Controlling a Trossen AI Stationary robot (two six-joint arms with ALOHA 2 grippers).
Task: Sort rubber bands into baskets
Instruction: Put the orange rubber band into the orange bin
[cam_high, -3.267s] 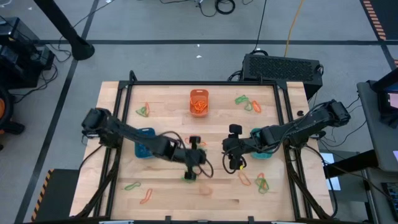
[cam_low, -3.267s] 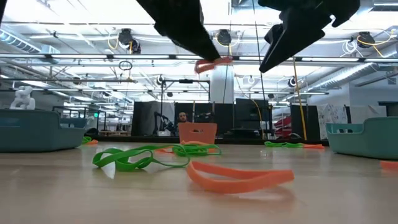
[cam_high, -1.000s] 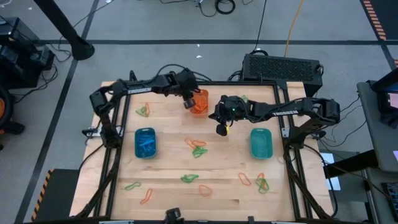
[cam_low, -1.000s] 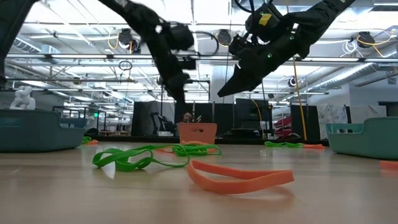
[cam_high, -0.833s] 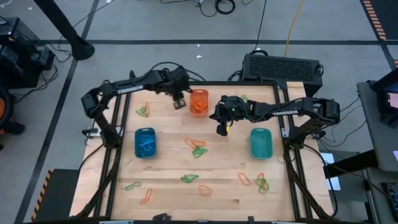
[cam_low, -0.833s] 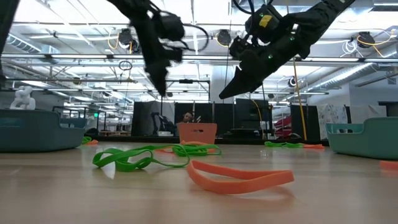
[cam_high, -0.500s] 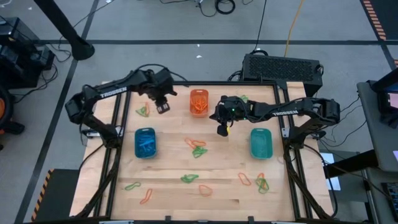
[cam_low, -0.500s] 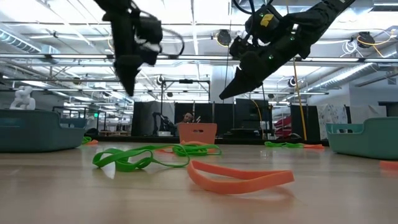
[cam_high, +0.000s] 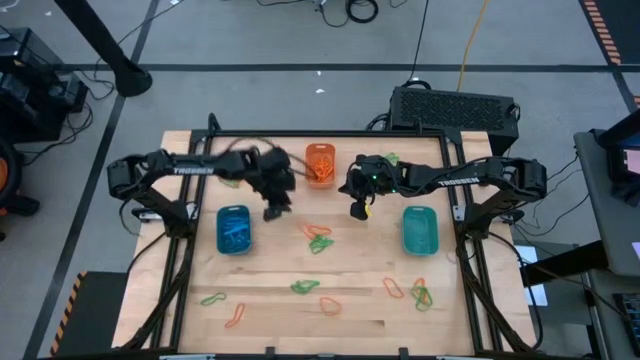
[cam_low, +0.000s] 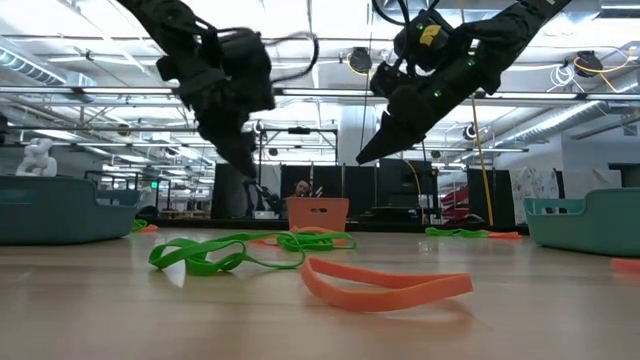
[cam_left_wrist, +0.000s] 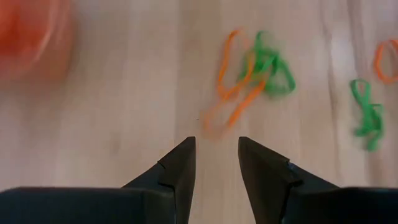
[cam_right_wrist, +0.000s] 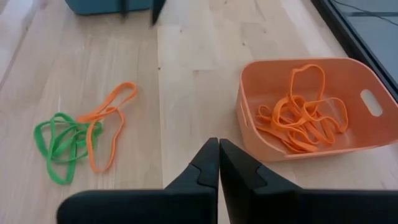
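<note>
Nearest the low camera we see an orange rubber band (cam_low: 385, 287) lying flat on the desk (cam_low: 320, 320), with a green band (cam_low: 200, 255) just behind it to the left of the frame. In the high view more orange and green bands lie along the lower part of the desk, a green-and-orange pair (cam_high: 418, 294) at lower right and another pair (cam_high: 222, 306) at lower left. At mid-frame a tangle of orange and green bands (cam_high: 317, 238) lies between the blue basket (cam_high: 233, 229) on the left and the teal-green basket (cam_high: 419, 229) on the right. Just above that tangle our left pincer (cam_high: 272, 212) hangs over bare wood, its fingers parted and holding nothing; its wrist camera looks down on the same tangle (cam_left_wrist: 252, 74). Our right pincer (cam_high: 357, 211) hovers right of centre, its fingers pressed together and empty. Farther up, at top centre, the orange basket (cam_high: 320, 163) holds several orange bands (cam_right_wrist: 303, 121), and more loose bands (cam_high: 398, 165) lie at upper right and at upper left (cam_high: 230, 178).
</note>
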